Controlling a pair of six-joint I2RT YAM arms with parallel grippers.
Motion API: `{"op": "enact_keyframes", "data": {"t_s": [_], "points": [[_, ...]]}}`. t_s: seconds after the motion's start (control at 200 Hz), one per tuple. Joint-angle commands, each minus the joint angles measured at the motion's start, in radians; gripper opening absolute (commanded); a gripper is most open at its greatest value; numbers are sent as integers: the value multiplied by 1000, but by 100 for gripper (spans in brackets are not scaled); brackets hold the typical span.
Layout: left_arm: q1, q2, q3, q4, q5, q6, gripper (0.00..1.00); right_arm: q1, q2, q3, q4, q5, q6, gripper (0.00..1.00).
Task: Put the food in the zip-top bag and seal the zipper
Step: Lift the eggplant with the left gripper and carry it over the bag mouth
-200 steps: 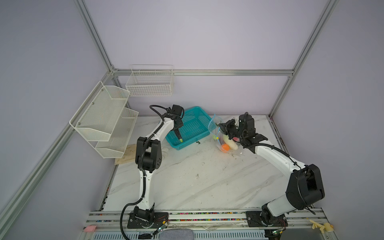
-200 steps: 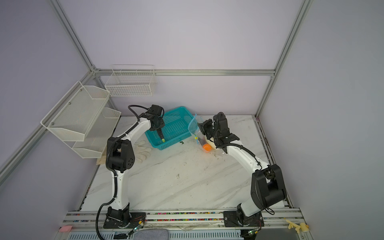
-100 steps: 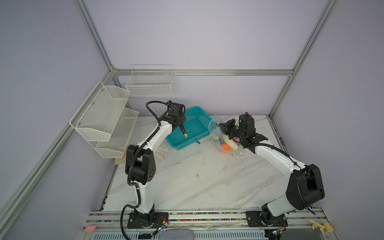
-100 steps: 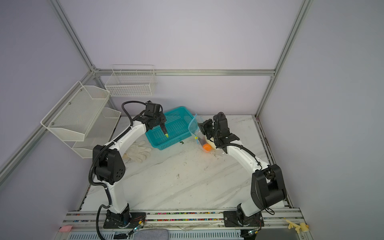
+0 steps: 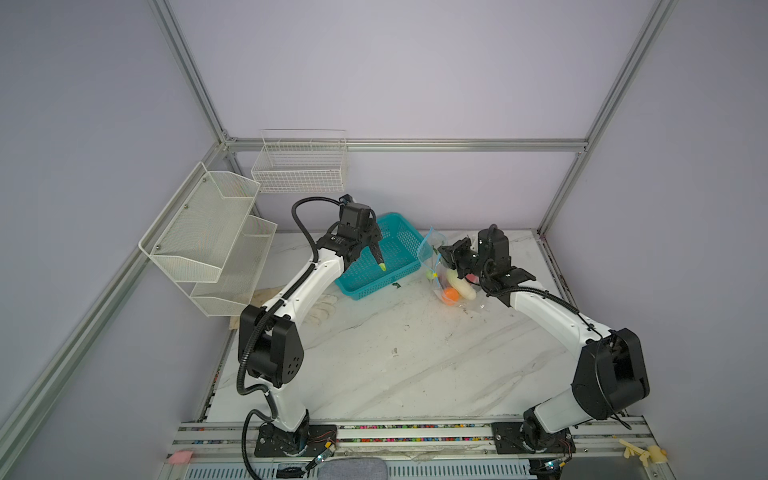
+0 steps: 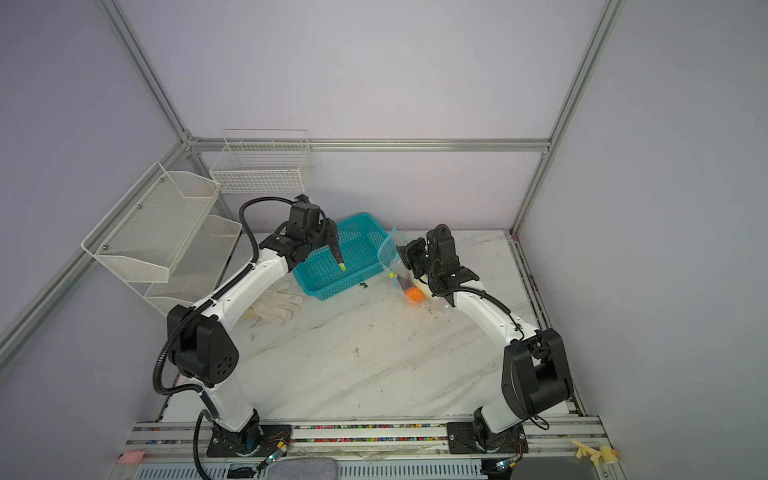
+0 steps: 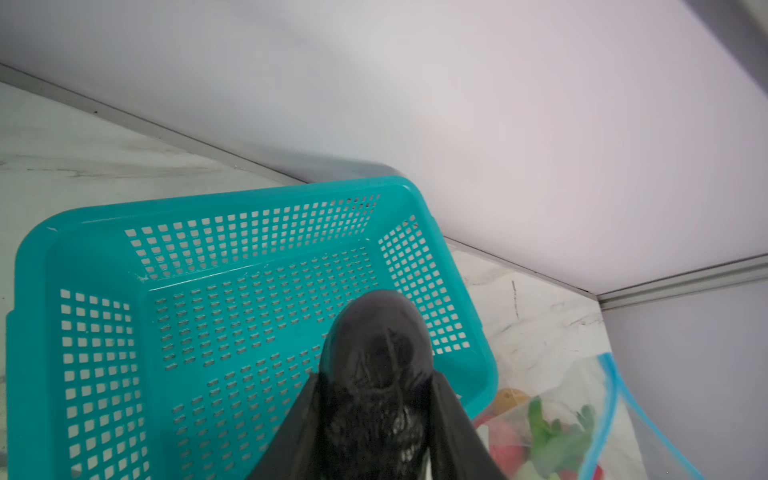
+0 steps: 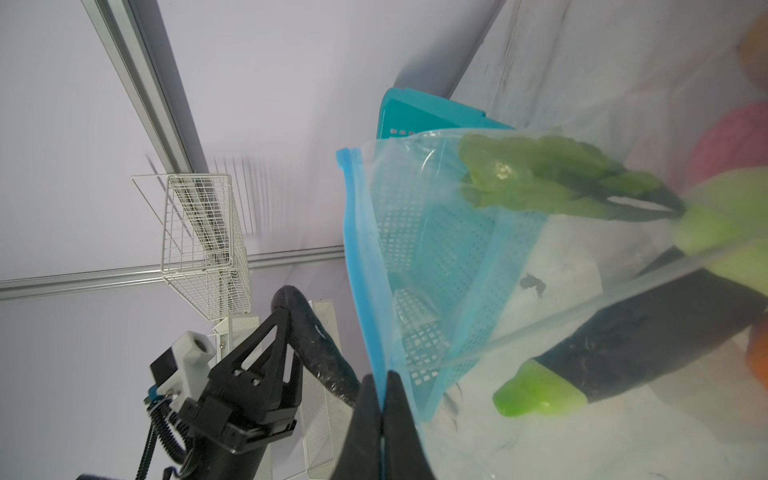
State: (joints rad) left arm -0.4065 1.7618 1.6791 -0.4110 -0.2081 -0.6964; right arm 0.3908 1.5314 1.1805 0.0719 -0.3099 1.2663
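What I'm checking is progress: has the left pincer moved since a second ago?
Yes: the left pincer, gripping a dark vegetable, has travelled across the teal basket toward the zip-top bag.

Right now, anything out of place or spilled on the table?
A white work glove lies on the table left of the teal basket, not food. A small dark scrap lies loose by the basket's front wall.

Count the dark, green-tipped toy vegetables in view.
2. One dark vegetable is gripped by the left gripper above the teal basket; the other lies inside the zip-top bag. Others may be hidden in the bag.
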Motion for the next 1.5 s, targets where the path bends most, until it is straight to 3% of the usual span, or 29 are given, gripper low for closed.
{"op": "enact_keyframes", "data": {"t_s": [0.0,0.33,0.635,1.08,1.495], "points": [[-60,-91,-47,121,-76,-9,24,-4,-22,18,21,11,10,0],[-200,-88,-69,298,-276,-38,21,-5,-28,27,13,14,11,0],[-286,-65,-110,411,-366,-87,21,-5,-31,27,12,14,11,0],[-327,11,-133,570,-444,4,21,-5,-37,30,16,6,10,0],[-356,36,-124,575,-435,15,21,-5,-37,26,22,5,9,0]]}}
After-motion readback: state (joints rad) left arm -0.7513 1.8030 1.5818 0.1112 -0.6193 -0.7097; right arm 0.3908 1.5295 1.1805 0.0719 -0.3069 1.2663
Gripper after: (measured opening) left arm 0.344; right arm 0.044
